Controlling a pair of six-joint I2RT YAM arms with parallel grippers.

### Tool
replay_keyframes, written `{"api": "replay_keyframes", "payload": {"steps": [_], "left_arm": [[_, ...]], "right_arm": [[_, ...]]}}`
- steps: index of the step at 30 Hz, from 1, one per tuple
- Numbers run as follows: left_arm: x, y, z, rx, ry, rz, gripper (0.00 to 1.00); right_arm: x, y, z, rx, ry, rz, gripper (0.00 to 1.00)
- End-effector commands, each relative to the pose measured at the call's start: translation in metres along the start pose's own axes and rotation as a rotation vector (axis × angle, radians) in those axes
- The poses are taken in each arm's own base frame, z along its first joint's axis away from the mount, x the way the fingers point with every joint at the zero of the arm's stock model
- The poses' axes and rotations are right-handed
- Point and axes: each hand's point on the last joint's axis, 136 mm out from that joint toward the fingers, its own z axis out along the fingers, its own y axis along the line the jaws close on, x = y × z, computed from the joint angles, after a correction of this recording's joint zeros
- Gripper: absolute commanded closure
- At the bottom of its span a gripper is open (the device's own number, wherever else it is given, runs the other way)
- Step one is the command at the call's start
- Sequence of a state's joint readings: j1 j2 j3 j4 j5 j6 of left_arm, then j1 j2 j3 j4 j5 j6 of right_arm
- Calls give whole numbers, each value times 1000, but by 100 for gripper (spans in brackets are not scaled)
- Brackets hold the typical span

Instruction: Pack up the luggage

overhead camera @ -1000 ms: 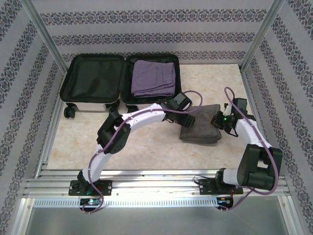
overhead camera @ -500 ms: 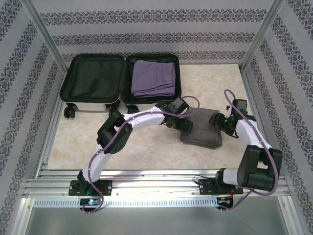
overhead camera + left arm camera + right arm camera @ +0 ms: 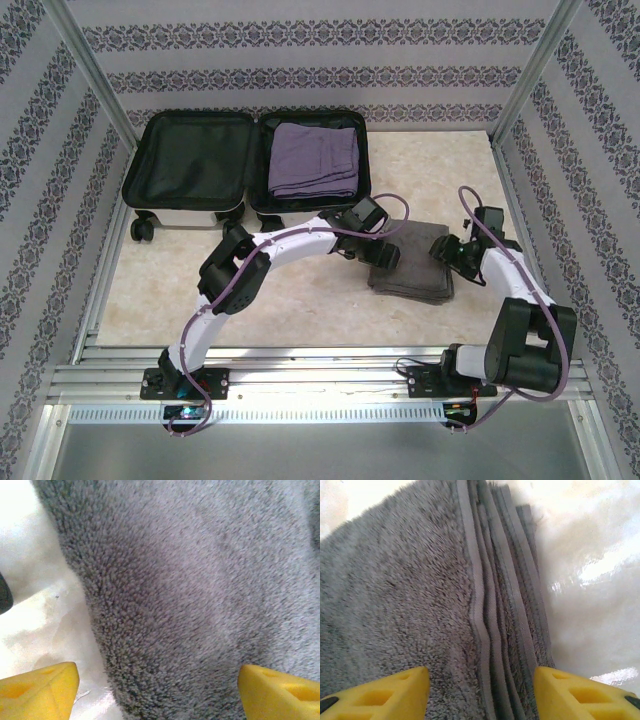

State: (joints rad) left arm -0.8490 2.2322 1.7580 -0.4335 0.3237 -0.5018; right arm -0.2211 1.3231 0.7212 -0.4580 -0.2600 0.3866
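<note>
Luggage: the luggage lay open flat at the far left of the worktop, both halves facing up and its wheels towards the near side.
Contents: the left half showed bare black lining. The right half held a folded purple cloth.
Luggage to jaws: it sat behind and to the left of both sets of jaws. The left jaws were the nearer, just off its near right corner, and the right jaws were well apart from it.
Left jaws: they stood wide, low over the left edge of a grey towel. One yellow pad was over bare worktop and the other over the pile, with nothing pinched between them.
Right jaws: they were parted at the towel's right side, the pads straddling its stacked hems. No grip on the towel showed.
Towel edges: in the right wrist view several folded layers lined up along the right side, with glossy worktop just beyond. In the left wrist view the left edge ran ragged, with worktop beside it.
Open room: bare worktop lay in front of the luggage, to its right along the far side, and near the arm bases.
Bounds: metal posts and patterned walls closed in the left, far and right sides.
</note>
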Motion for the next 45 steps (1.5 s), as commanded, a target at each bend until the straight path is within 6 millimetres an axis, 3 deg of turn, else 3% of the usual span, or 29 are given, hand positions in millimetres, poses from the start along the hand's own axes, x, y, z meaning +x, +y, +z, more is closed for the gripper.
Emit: {"api": "replay_keyframes", "payload": {"steps": [1,7,11,17,25,33,39,45], "left_arm": [[-15,-9,0,37,-30,-9,17],[-14,-6,10,35,-19,-34,17],[-11,7,16,-48,-12,-56,17],[-10,23,21,-127,-9,-85,16],[-13,-2,34,10,-12,-106,16],[-23,-40,37,144,-42,-104,15],[-36,-61,26,189,-87,-86,15],[-51,-64,-1,184,-193,-76,15]], "right_arm": [[0,-2,9,-17,15,25,45],[4,-7,19,-1,42,27,64],[6,-9,22,6,58,33,78],[7,-9,26,4,74,31,85],[10,-1,30,-35,103,22,100],[14,9,35,-69,134,5,100],[18,17,40,-90,155,-9,100],[19,21,40,-109,155,-15,100]]}}
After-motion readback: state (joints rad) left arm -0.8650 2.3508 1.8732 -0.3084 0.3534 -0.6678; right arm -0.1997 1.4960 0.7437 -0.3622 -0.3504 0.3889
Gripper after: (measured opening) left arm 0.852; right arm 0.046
